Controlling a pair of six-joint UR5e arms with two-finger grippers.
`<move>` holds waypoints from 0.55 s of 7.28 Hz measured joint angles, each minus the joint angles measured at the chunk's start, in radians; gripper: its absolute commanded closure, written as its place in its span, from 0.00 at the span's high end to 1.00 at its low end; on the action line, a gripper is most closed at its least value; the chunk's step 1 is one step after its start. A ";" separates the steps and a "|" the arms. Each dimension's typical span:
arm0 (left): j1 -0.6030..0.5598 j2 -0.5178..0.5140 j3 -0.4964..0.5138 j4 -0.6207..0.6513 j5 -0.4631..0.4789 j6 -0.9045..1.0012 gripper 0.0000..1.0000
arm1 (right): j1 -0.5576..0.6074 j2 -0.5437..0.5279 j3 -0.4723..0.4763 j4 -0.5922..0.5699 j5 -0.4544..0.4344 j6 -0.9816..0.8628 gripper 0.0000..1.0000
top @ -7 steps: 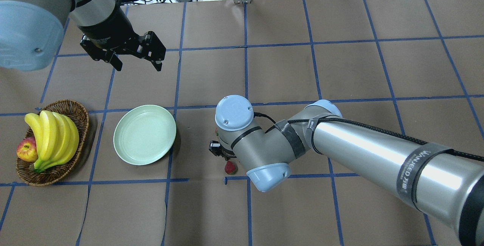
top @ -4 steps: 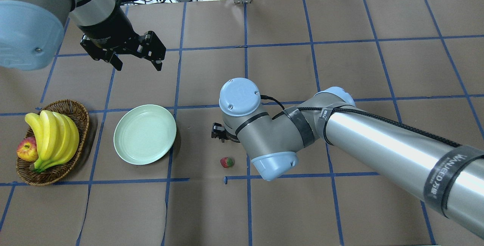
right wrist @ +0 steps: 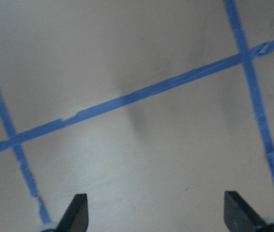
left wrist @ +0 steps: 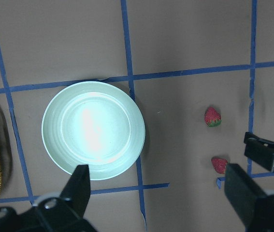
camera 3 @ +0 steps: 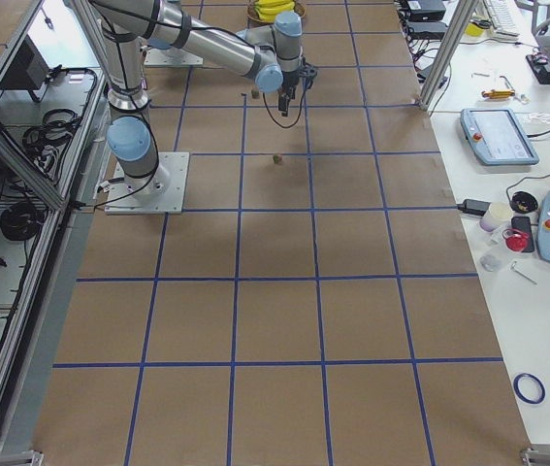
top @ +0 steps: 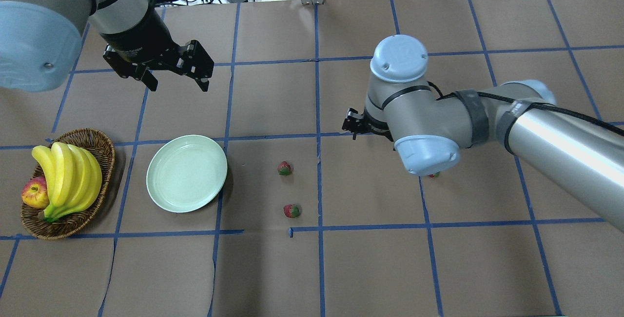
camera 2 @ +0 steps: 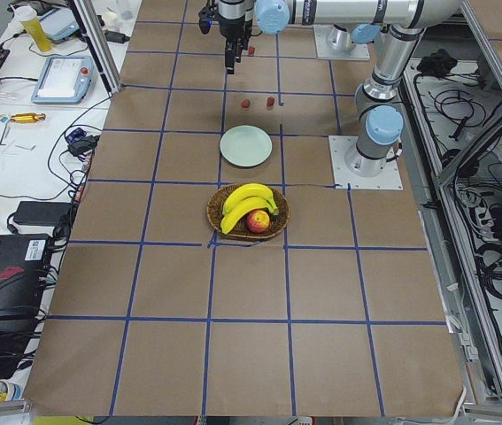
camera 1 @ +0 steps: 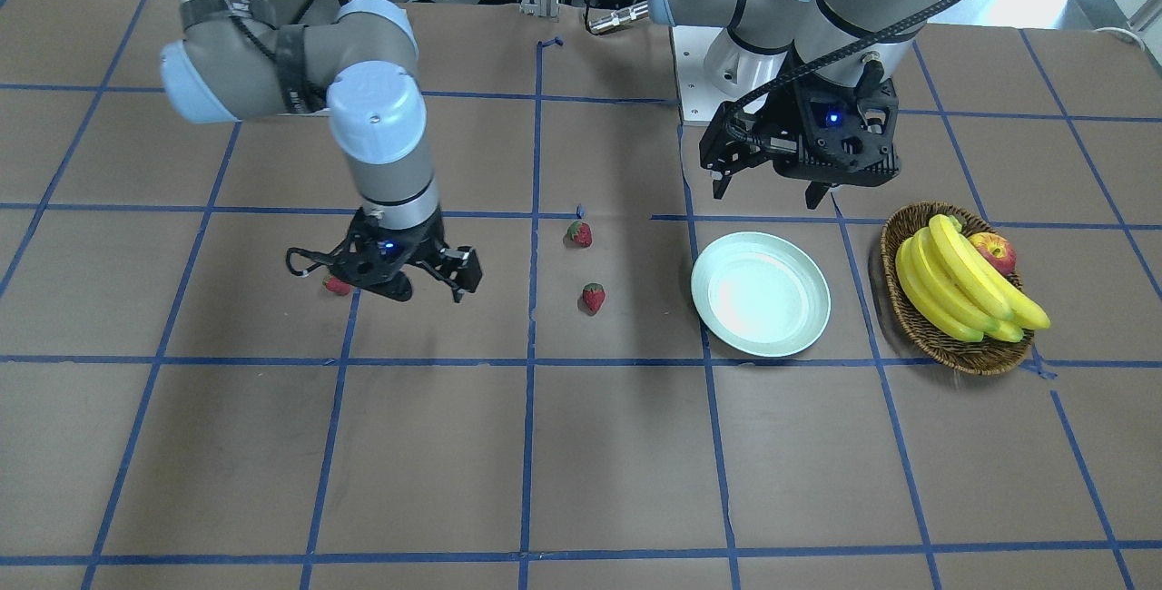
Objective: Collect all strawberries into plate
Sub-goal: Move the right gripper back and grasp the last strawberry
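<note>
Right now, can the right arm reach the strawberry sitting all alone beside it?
Probably yes. The right gripper hangs open close beside that strawberry, with only bare table between them. It is not over it yet, so it would need a short sideways move, then a drop.

No legible text, label, brand, number or sign anywhere.

On my overhead feed, a brown wicker basket (top: 108,158) sits at the table's left side. It holds a bunch of yellow bananas (top: 68,175), with a red-yellow apple (top: 33,193) tucked against them at the basket's outer edge. The table (top: 370,268) is covered in brown paper marked into squares by blue tape lines (top: 317,92), and from the side camera I make out a teach pendant (camera 2: 60,81) on the white bench (camera 2: 11,168) alongside.
</note>
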 measured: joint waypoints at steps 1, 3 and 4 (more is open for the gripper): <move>0.000 0.000 0.000 0.000 0.000 0.000 1.00 | -0.095 -0.003 0.026 0.001 0.001 -0.136 1.00; 0.000 -0.001 -0.001 0.000 0.000 0.000 1.00 | -0.214 -0.005 0.088 -0.006 -0.003 -0.381 1.00; 0.000 -0.002 -0.001 0.000 0.000 0.000 1.00 | -0.233 -0.005 0.120 -0.012 -0.003 -0.433 0.99</move>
